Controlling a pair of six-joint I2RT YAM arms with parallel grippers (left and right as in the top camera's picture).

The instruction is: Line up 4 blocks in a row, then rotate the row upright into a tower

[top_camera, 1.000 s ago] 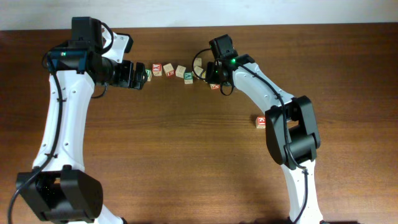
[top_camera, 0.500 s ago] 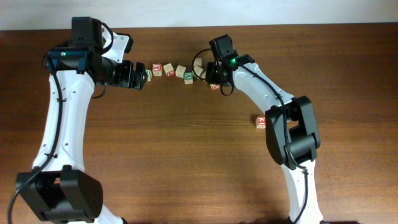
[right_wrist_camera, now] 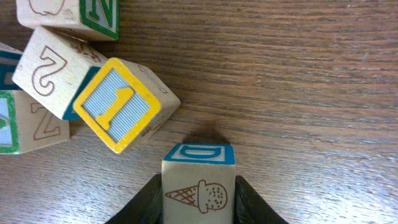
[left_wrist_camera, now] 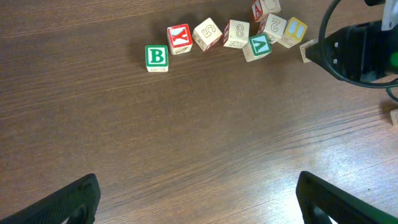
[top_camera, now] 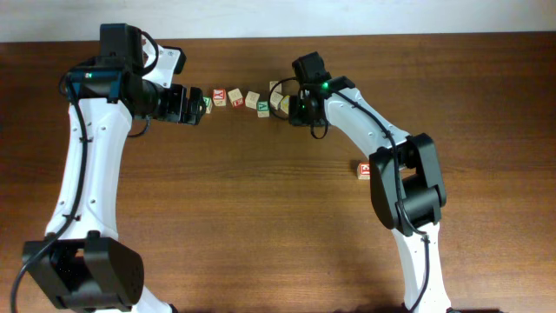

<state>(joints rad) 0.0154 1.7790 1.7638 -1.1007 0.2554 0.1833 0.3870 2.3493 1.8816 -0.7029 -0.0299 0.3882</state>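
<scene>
Blue block close beside yellow cube

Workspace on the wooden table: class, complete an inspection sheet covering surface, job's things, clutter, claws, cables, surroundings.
Surface: dark wooden table, nothing spilled.
Job's things: blue D cube in the right claw; red Y cube and mid-row green cube in the row.
Clutter: green B cube at the row's end; yellow cube beside the held one; lone red cube lying apart.
Claws: left claw open, empty; right claw shut on the blue D cube.
Cables: black cable loops beside the right claw.
Surroundings: pale strip beyond the table's far edge.
</scene>
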